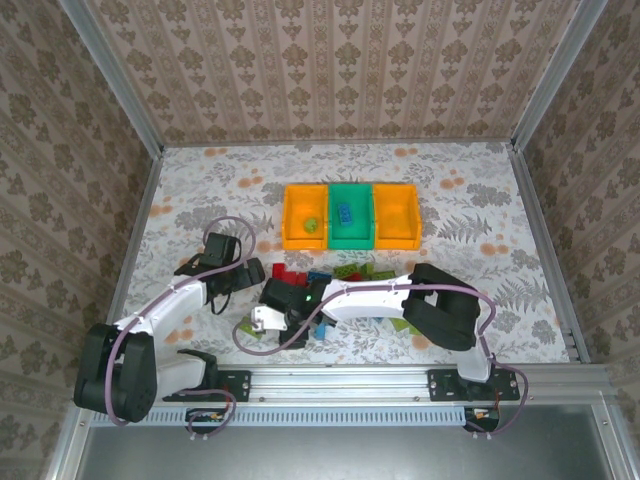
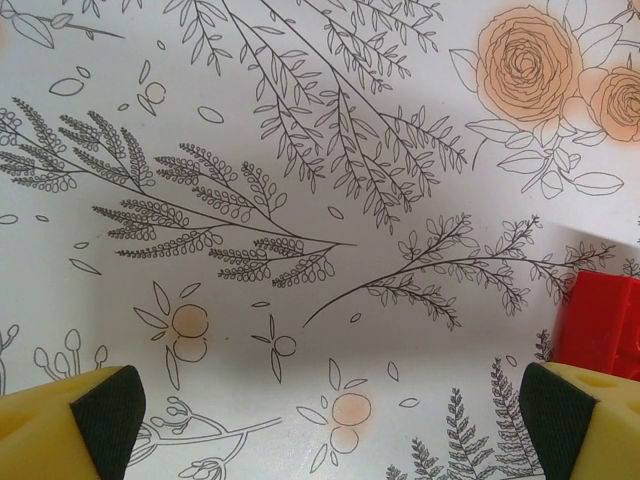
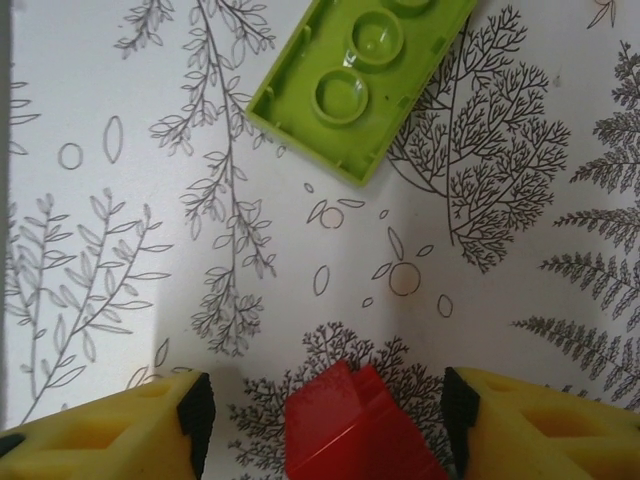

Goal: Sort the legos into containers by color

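The left pincer (image 2: 330,410) hangs spread wide over bare tabletop (image 2: 300,150), with a red lego (image 2: 600,315) just beside its right finger. The right pincer (image 3: 325,415) straddles a red brick (image 3: 350,435), jaws apart with gaps either side. I'd call this the pick-up. Next it needs to clamp, lift and carry to the containers (image 1: 330,215).
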`<control>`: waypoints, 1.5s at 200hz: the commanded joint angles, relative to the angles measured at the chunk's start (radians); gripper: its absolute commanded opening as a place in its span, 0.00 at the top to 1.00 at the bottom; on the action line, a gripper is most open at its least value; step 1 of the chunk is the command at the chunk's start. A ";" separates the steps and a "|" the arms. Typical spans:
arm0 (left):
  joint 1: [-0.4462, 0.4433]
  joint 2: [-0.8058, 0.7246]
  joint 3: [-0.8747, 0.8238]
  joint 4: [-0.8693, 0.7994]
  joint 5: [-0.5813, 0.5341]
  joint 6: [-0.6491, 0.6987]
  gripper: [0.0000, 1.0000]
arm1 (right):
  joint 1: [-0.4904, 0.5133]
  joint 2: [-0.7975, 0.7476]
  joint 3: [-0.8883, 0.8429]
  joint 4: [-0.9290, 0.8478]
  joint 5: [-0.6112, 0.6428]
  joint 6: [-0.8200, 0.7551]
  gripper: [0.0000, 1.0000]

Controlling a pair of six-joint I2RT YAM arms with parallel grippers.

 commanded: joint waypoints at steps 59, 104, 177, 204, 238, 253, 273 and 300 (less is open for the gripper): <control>0.011 -0.002 -0.016 0.001 0.021 -0.017 0.00 | -0.006 0.038 0.036 -0.034 0.033 -0.050 0.57; 0.013 -0.002 -0.019 0.007 0.021 -0.020 0.00 | -0.007 0.042 0.037 -0.008 0.037 -0.032 0.73; 0.015 -0.004 -0.021 0.007 0.019 -0.021 0.00 | -0.036 0.009 0.047 0.058 0.046 0.050 0.84; 0.014 -0.004 -0.023 0.007 0.019 -0.023 0.00 | -0.052 -0.021 0.053 0.076 0.051 0.083 0.85; 0.014 -0.004 -0.022 0.008 0.020 -0.023 0.00 | -0.095 -0.084 0.054 0.111 0.051 0.157 0.85; 0.015 -0.004 -0.022 0.010 0.020 -0.022 0.00 | -0.129 -0.121 0.045 0.131 0.034 0.201 0.85; 0.015 -0.004 -0.022 0.008 0.021 -0.023 0.00 | -0.190 -0.177 0.016 0.175 0.027 0.273 0.86; 0.013 -0.008 -0.024 0.011 0.024 -0.023 0.00 | -0.314 -0.258 -0.044 0.230 -0.004 0.407 0.86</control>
